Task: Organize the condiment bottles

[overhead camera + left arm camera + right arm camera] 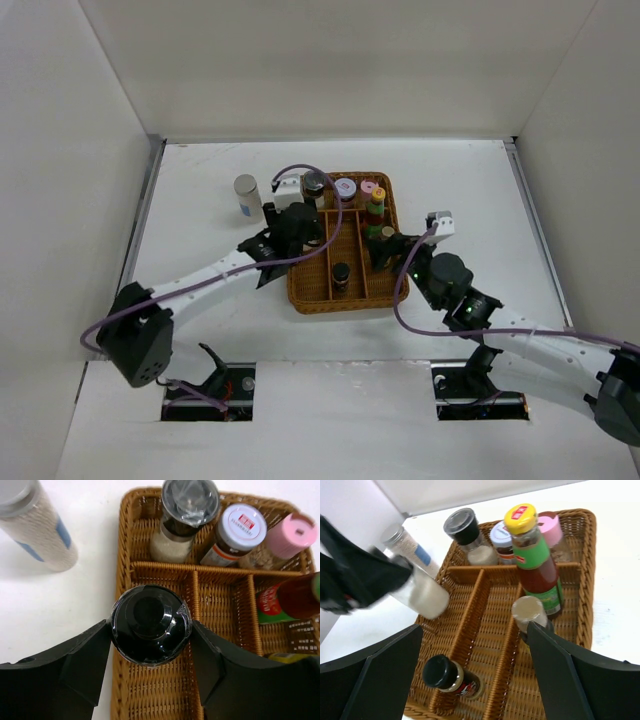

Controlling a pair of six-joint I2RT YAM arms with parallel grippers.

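Left gripper [150, 636]: It was shut tight on a bottle, one finger on each side.
Held thing: It was a black-capped bottle [149, 617] with white stuff inside. From the right wrist it looked tipped over to one side.
Under the left gripper: The brown wicker tray [125, 545] was there. The held bottle hung over the tray's left long slot, by the left rim. I could not tell if its bottom touched the tray.
Just ahead of the left gripper: Three bottles stood side by side in the tray's far row. They were a grinder with a dark cap [187, 510], a jar with a white and red lid [240, 525], and a pink-capped bottle [290, 535].
Ahead and to the left of the left gripper: A white tube bottle with a grey cap [35, 530] stood on the table, outside the tray.
Right gripper [472, 630]: It was wide open and held nothing. It hung over the tray.
By the right gripper's right finger: A small grey-capped bottle [530, 612] stood right next to it in the tray.
Just past that: A red sauce bottle with a yellow cap [532, 555] stood upright.
Below the right gripper, near its left finger: A short bottle with a black cap [447, 677] sat in a long slot.
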